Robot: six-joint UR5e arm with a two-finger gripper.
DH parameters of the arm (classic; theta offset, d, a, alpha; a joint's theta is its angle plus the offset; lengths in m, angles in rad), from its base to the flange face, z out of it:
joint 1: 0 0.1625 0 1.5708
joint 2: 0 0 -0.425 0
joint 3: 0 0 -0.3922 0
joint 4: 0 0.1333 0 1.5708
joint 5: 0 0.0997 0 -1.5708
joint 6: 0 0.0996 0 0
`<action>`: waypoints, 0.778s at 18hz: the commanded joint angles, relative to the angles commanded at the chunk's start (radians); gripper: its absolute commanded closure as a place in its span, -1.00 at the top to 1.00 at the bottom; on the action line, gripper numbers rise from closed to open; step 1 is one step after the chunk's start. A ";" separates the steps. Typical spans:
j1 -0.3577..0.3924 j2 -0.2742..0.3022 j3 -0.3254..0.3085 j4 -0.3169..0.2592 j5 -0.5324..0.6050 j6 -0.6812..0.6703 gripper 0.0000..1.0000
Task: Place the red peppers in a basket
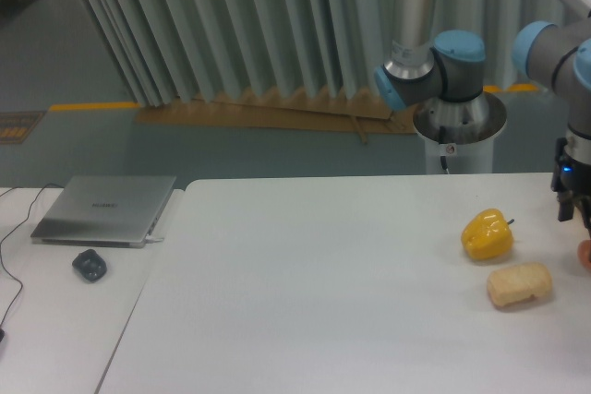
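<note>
The arm [434, 62] is seen at far right, its base behind the tabletop's [305, 292] far edge. The hand [574, 200] is cut off by the right frame edge, well above the tabletop; only a dark part with a blue light is seen, so whether it is released or clenched cannot be told. A small reddish sliver [585, 254] is seen at the right edge just below the hand, likely the red pepper; most of it is out of frame, and contact with the hand cannot be told. A yellow pepper [487, 234] is set on the tabletop, left of the hand. A tan lump [519, 284] lies just near of the yellow pepper, close but apart. On a lower side table [65, 320] at left, a closed laptop [103, 210] is placed, with a dark mouse [90, 266] just near of it and a cable [11, 265] running along the left edge. Pleated curtains [231, 25] are hung behind.
</note>
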 joint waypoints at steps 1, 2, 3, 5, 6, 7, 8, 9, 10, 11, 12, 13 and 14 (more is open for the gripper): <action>-0.006 0.000 0.000 0.002 0.008 0.000 1.00; -0.008 0.002 0.000 0.003 0.008 -0.002 1.00; -0.011 0.005 0.000 0.003 0.008 -0.002 1.00; -0.012 0.005 0.000 0.002 -0.002 0.000 1.00; -0.011 0.006 0.000 0.002 -0.003 0.009 1.00; -0.011 0.006 0.000 0.000 -0.003 0.011 1.00; -0.009 0.006 0.000 -0.002 -0.003 0.011 1.00; -0.009 0.006 0.000 -0.002 -0.003 0.011 1.00; -0.009 0.006 0.000 -0.002 -0.002 0.012 1.00; -0.011 0.006 0.000 -0.002 -0.002 0.014 1.00; -0.011 0.008 0.000 -0.003 -0.002 0.014 1.00; -0.012 0.009 -0.003 -0.003 0.000 0.015 1.00; -0.012 0.014 -0.003 -0.005 0.003 0.015 1.00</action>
